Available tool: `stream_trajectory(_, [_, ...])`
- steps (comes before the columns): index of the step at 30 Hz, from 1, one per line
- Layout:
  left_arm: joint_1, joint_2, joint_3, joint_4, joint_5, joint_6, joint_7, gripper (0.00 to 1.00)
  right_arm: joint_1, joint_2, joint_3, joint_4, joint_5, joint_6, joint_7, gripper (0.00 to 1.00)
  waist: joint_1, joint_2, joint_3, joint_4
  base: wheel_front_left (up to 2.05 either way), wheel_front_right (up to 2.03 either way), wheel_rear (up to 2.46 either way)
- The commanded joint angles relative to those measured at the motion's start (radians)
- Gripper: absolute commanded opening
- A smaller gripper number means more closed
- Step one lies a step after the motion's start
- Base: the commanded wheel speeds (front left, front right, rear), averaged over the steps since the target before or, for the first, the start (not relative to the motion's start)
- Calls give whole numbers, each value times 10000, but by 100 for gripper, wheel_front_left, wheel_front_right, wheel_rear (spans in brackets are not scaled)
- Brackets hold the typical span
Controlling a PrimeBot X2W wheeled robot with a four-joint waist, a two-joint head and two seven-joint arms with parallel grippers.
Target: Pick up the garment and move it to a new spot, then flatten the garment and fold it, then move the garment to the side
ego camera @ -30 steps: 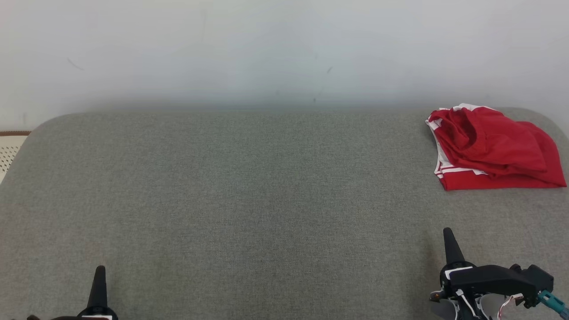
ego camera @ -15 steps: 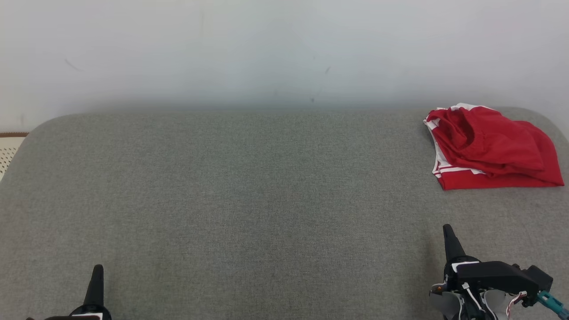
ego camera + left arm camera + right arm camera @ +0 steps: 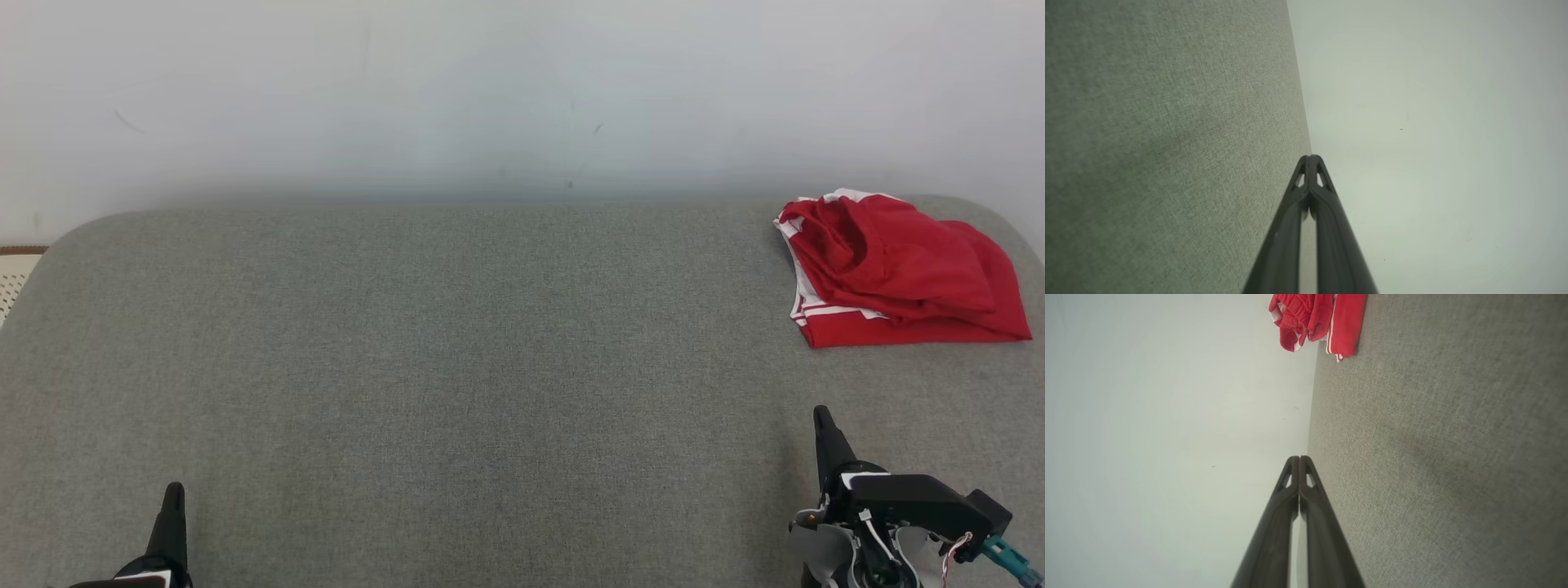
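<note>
**Head view.** A grey cushion stands against a pale wall. At the cushion's far right corner, close to the back edge, lies a red heap in two layers. The lower layer is flat and square-edged, with white stripes along its left end. A rumpled red piece lies on top of it. The lower layer is taken here as the garment. No numerals show on either layer, so this is a judgement and not a reading.

**Right wrist view.** The same heap sits at the top edge. The rumpled piece, gathered along one border, lies against the flat striped garment.

**Grippers.** The left gripper is at the lower left and the right gripper at the lower right, both at the near part of the cushion and well apart from the heap. Both wrist views show the jaws together with the tips meeting (left gripper, right gripper) and nothing between them.

**Progress.** The garment lies at the side of the cushion, compact and straight-edged, with neither gripper on it.
- This fits a garment that has been folded and set aside, in which case little or nothing is left to do.
- It fits equally a heap waiting to be picked up, in which case moving, flattening and folding all remain.

The piece on top hides most of the lower layer, so the quality of any fold cannot be told.
</note>
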Motion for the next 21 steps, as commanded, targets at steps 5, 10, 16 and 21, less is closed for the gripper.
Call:
stream_trajectory(5, [-174, 56, 126, 110, -542, -85, 182, 0, -184, 23, -53, 46, 565, -2, 122, 0, -1, -1, -2, -21, 0, 0, 0])
stream_trajectory(10, [-216, 58, 188, 186, -888, -109, 311, 0, -264, 26, -84, 97, 966, -3, 189, 0, -1, -1, -5, -40, 0, 0, 0])
stream_trajectory(16, [-268, 61, 258, 285, -1362, -166, 460, 0, -344, 28, -125, 175, 1478, -4, 295, 0, -1, -1, -8, -67, 0, 0, 0])
stream_trajectory(21, [-318, 62, 311, 363, -1719, -179, 567, 0, -364, 31, -152, 234, 1830, -4, 364, 0, -1, -1, -10, -87, 0, 0, 0])
